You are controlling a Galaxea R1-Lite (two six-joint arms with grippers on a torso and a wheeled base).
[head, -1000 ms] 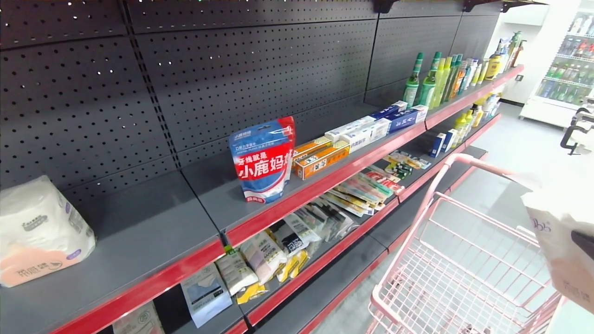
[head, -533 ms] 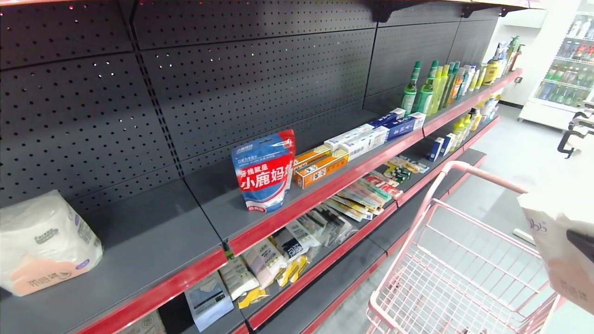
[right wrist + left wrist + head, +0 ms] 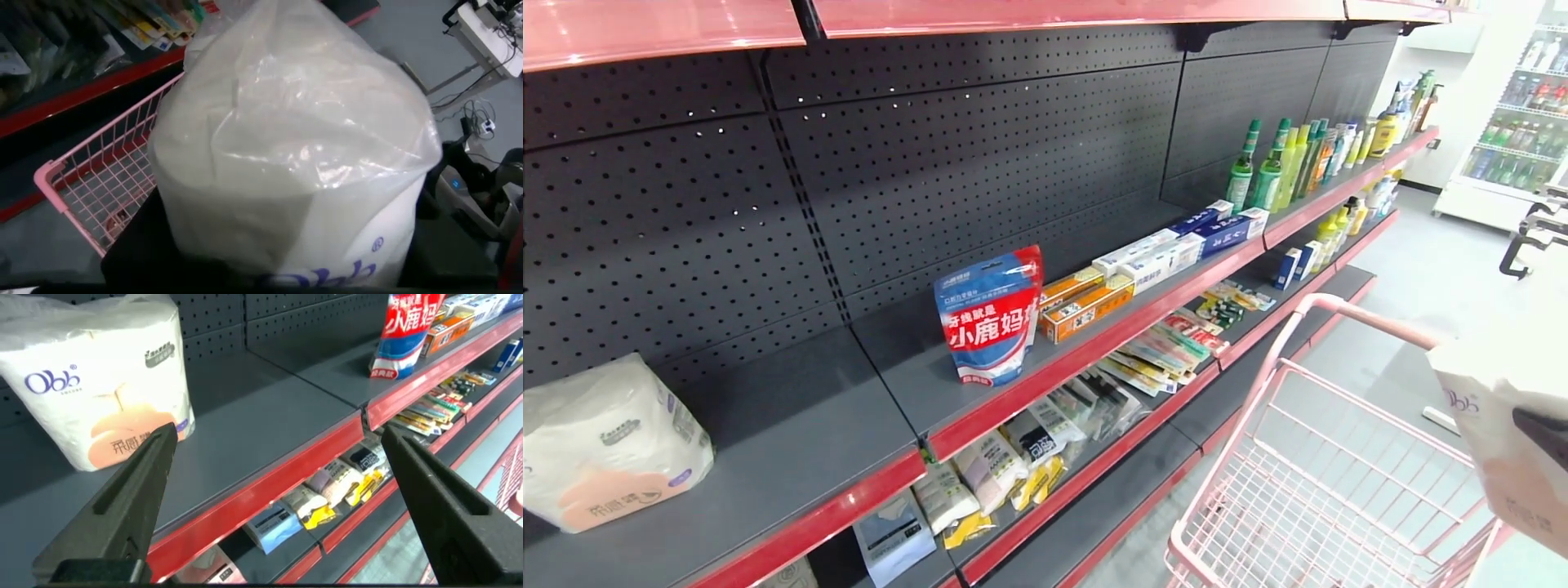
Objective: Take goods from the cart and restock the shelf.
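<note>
A white toilet paper pack hangs above the pink cart at the right edge of the head view, with my right gripper shut on it. One dark finger shows against the pack's side. In the right wrist view the pack hides most of the cart below. Another such pack stands at the left end of the grey shelf. My left gripper is open in front of that shelf's red edge, beside the shelved pack, with nothing between its fingers.
A blue and red pouch stands mid-shelf, with toothpaste boxes and green bottles further right. Lower shelves hold packets and toothbrushes. A red shelf edge runs overhead. Bare shelf lies between the pack and the pouch.
The head camera has tilted upward, so the whole scene sits lower and the upper shelf's red edge has come into view. The held pack and the goods keep their places.
</note>
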